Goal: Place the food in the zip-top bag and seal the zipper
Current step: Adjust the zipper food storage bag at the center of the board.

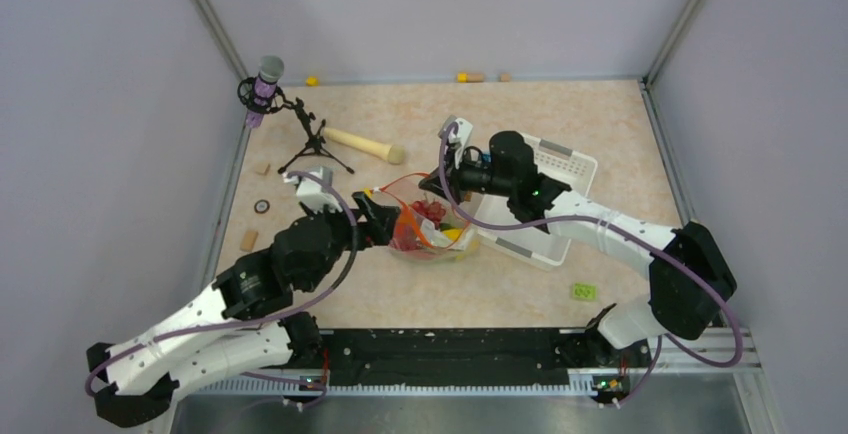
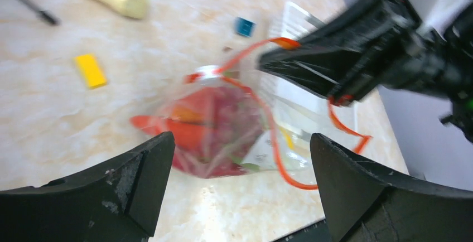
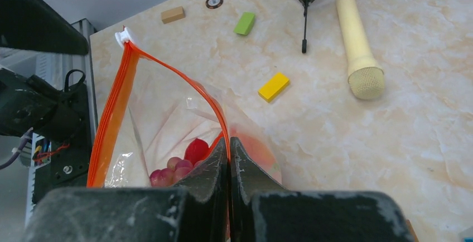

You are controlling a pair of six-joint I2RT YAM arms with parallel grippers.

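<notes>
The zip-top bag (image 1: 432, 234) lies in mid-table, its mouth held up and gaping. Food sits inside it: red and purple-red pieces (image 3: 196, 150), also seen through the plastic in the left wrist view (image 2: 215, 125). My right gripper (image 3: 229, 140) is shut on one lip of the orange-red zipper (image 3: 114, 108), above the bag in the top view (image 1: 432, 186). The zipper's white end tab (image 3: 121, 34) is at the far corner. My left gripper (image 2: 241, 139) is open and empty, just left of the bag (image 2: 223, 125), not touching it; in the top view it is beside the bag (image 1: 385, 216).
A white perforated basket (image 1: 545, 209) stands right of the bag. A cream-coloured microphone (image 1: 362, 144) and a microphone tripod (image 1: 312, 144) are behind. A yellow block (image 3: 273, 86), a green block (image 3: 244, 23), a blue block (image 2: 244, 27) and a green brick (image 1: 583, 292) lie loose.
</notes>
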